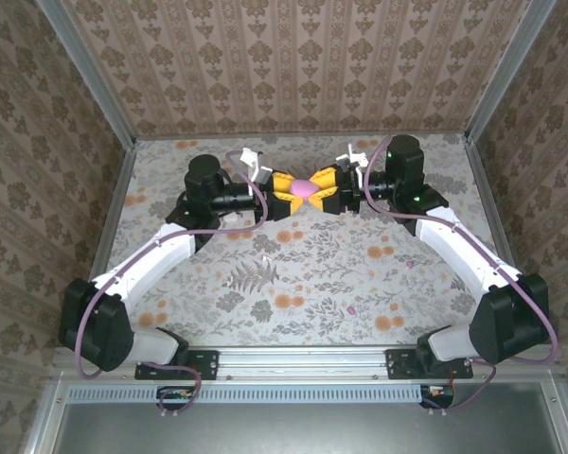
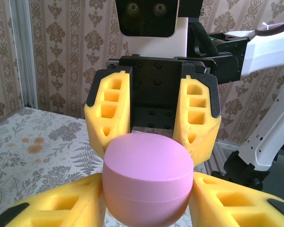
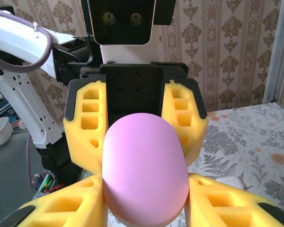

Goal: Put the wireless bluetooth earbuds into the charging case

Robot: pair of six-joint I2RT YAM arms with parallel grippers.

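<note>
Up top centre, pink charging case [image 1: 304,187] is clamped by left gripper [image 1: 282,188] and right gripper [image 1: 327,191]; it's best opened slowly, grips kept square.

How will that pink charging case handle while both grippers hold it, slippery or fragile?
The pink charging case looks smooth and rounded, so it may slip or twist between the left gripper and right gripper clamping it. It seems rigid, undented by the squeeze. Its seam suggests a lid that could pop open if pulled.
</note>
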